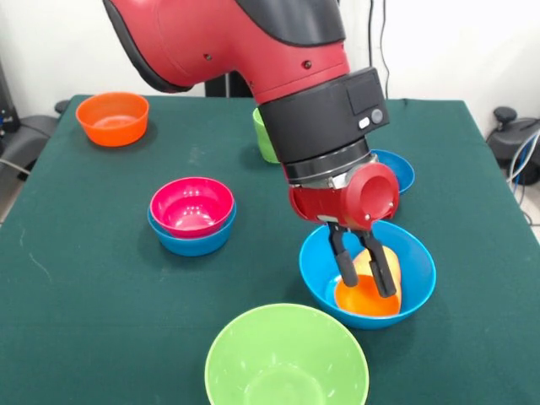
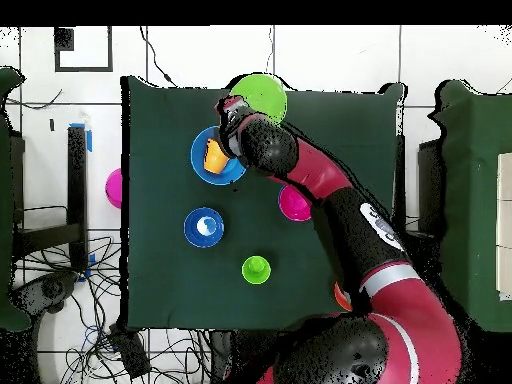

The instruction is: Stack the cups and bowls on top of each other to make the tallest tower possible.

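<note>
My gripper (image 1: 364, 268) reaches down into the large blue bowl (image 1: 418, 283), open near the orange-yellow cup (image 1: 369, 295), which tilts with its mouth toward the bowl's floor. From above, this cup (image 2: 213, 155) shows inside the same blue bowl (image 2: 232, 168). The large lime green bowl (image 1: 287, 359) stands just in front. A pink-red bowl (image 1: 191, 204) is nested in a small blue bowl (image 1: 194, 240) at the middle left. The small orange bowl (image 1: 112, 118) is at the far left. The light green cup (image 1: 263, 135) and another small blue bowl (image 1: 398, 169) stand behind my arm.
In the overhead view a purple-pink bowl (image 2: 113, 188) sits at the table's left edge. My arm crosses the table's right half there and covers part of the pink-red bowl (image 2: 293, 203). Chairs and cables surround the green table (image 1: 84, 278).
</note>
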Motion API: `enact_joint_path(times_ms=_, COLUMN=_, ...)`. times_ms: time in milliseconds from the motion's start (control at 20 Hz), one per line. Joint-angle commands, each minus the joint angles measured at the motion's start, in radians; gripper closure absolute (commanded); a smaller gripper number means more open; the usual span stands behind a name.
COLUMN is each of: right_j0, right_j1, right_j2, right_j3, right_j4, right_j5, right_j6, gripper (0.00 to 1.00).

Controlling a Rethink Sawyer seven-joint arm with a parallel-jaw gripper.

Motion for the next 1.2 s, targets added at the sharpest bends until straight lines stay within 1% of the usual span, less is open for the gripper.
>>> enact_joint_path(times_ms=50, right_j0=0.019, right_j1=0.085, right_j2=0.016, right_j3=0.017, right_j4=0.020, right_j5=0.007, right_j6=0.098, gripper=0.00)
enact_joint_path(times_ms=250, right_j0=0.024, right_j1=0.123, right_j2=0.029, right_j3=-0.018, right_j4=0.020, right_j5=-0.003, right_j6=0.086, gripper=0.00)
enact_joint_path(times_ms=450, right_j0=0.027, right_j1=0.144, right_j2=0.034, right_j3=-0.034, right_j4=0.019, right_j5=-0.007, right_j6=0.082, gripper=0.00)
enact_joint_path(times_ms=700, right_j0=0.026, right_j1=0.144, right_j2=0.042, right_j3=-0.009, right_j4=0.012, right_j5=-0.022, right_j6=0.092, gripper=0.00)
enact_joint_path(times_ms=950, right_j0=0.017, right_j1=0.145, right_j2=0.034, right_j3=0.010, right_j4=0.007, right_j5=-0.014, right_j6=0.093, gripper=0.00)
enact_joint_path(times_ms=1200, right_j0=0.001, right_j1=0.104, right_j2=0.019, right_j3=0.067, right_j4=0.008, right_j5=0.007, right_j6=0.109, gripper=0.00)
